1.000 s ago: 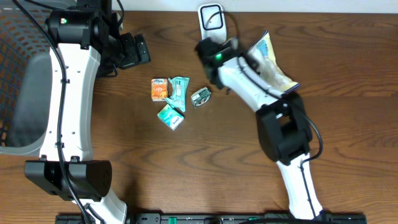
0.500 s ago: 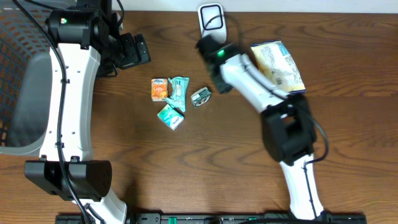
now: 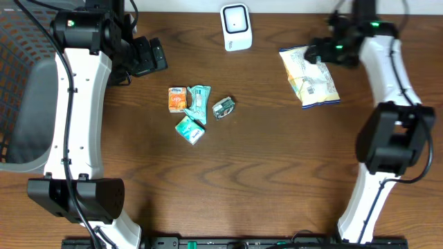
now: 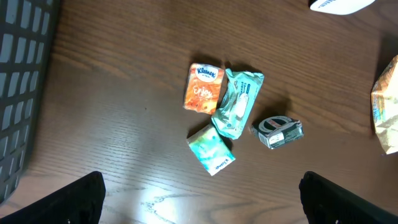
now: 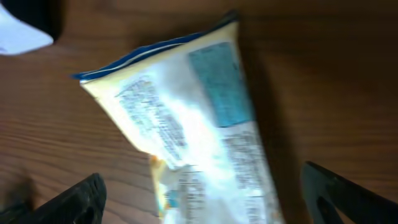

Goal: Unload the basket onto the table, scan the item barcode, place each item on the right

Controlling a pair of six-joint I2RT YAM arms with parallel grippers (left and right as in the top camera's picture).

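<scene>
Snack bag [image 3: 309, 76]: pale yellow, blue top edge, teal panel, fine dark print.
Scanner [image 3: 235, 18]: white, dark window.
Tissue pack [image 3: 178, 99]: orange.
Wipes pack [image 3: 198, 100]: teal.
Small pack [image 3: 190, 129]: green-white.
Table [image 3: 263, 173]: dark brown wood grain.
Basket [image 3: 14, 41]: grey lattice.

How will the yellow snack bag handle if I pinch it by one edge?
Probably floppy and light: the snack bag lies crinkled and puffy, so it may sag from a pinched edge. Its glossy film looks slippery, and the contents are likely crushable.

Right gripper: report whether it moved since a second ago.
Yes. The right gripper swung right, away from the scanner, to the snack bag's top edge.
</scene>
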